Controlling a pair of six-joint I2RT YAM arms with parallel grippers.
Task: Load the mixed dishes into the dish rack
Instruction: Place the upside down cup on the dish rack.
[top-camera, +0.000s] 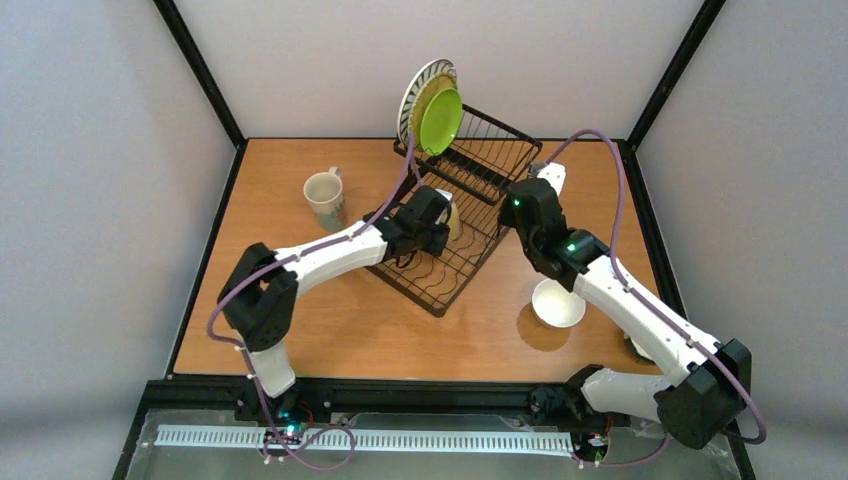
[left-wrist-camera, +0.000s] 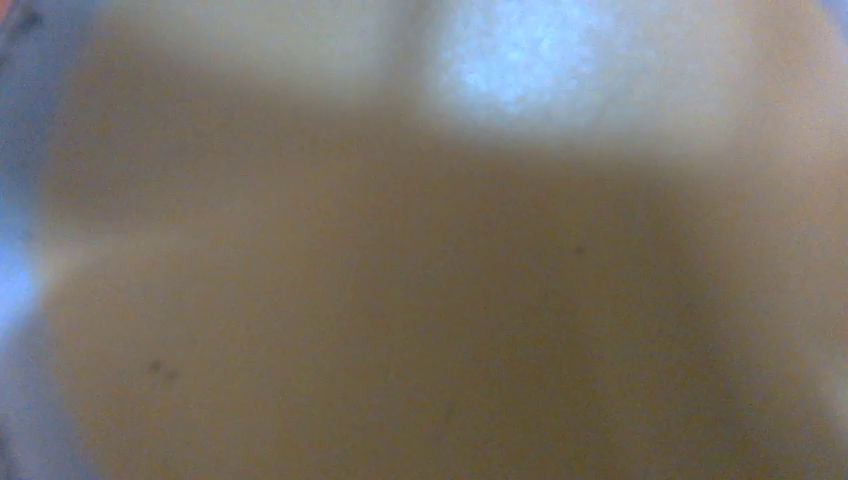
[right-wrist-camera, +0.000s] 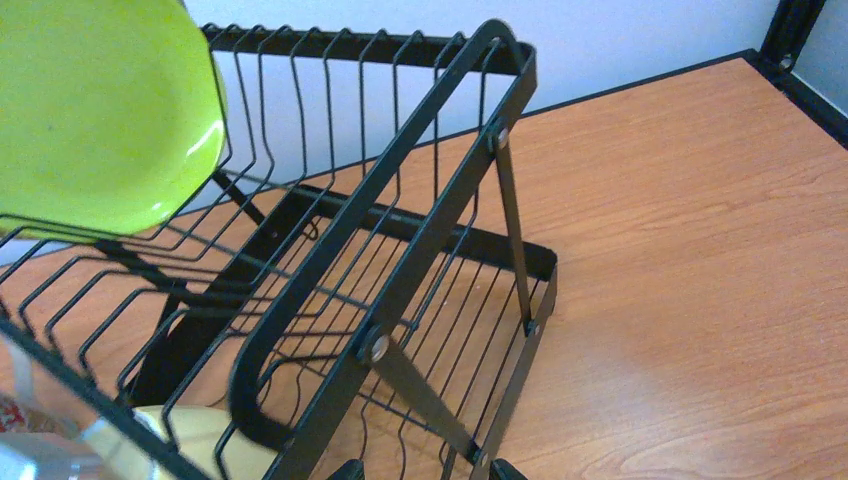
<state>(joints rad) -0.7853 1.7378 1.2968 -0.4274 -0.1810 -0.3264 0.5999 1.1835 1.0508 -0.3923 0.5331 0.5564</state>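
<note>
Black wire dish rack (top-camera: 470, 185) lies diagonally on the table (top-camera: 300, 330), its long axis running far to near. Lime-green plate (top-camera: 441, 120) stands on edge at its far end. Left gripper (top-camera: 440, 218) sits over the tray against a cream dish (left-wrist-camera: 424, 300), grip impossible to tell. Right gripper (right-wrist-camera: 422, 470) is beside the rack, fingers apart, empty.

Our left arm (top-camera: 320, 252) stretches from its folded elbow up and to the right, ending in the left gripper (top-camera: 432, 222), whose jaws are hidden from us. Our right arm (top-camera: 640, 312) reaches up and leftward with its wrist bent. The right gripper (top-camera: 518, 200) holds its jaws apart, pinching nothing.
</note>
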